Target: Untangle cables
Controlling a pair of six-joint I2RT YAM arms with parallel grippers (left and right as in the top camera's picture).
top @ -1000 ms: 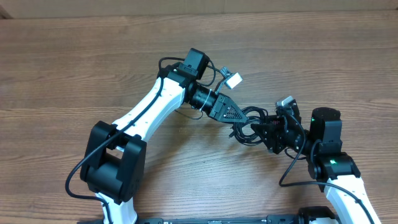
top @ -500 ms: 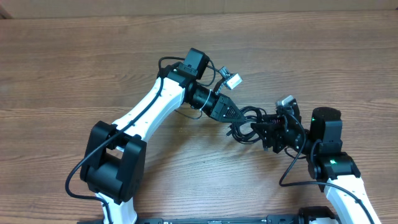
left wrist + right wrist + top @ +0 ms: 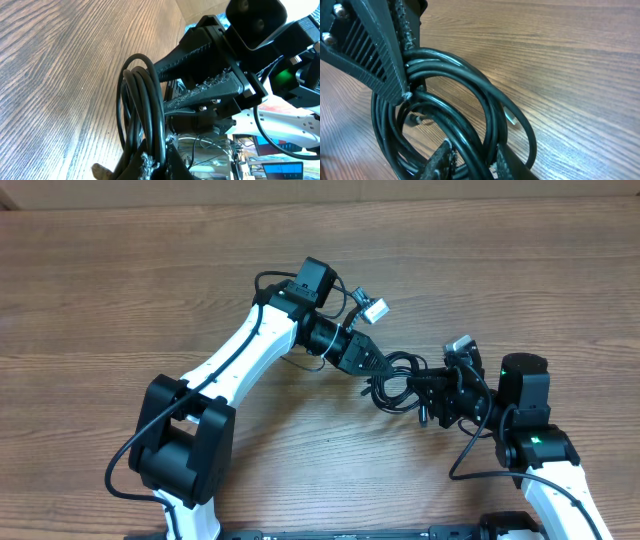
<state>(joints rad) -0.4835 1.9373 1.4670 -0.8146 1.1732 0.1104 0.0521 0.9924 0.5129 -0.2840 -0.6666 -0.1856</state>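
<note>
The cables form one tangled black coil in the middle of the wooden table. My left gripper comes in from the upper left and is shut on one side of the coil. Its fingers pinch several strands at the bottom of the left wrist view. My right gripper reaches in from the right, with its jaws closed around strands on the coil's other side. A silver plug tip hangs in the air beside the loops. The left gripper's fingers show in the right wrist view.
The left arm's black base stands at the front left and the right arm's body at the front right. A cardboard edge runs along the table's far side.
The right gripper's jaws have narrowed onto the cable strands. The left gripper has kept its grip and place.
</note>
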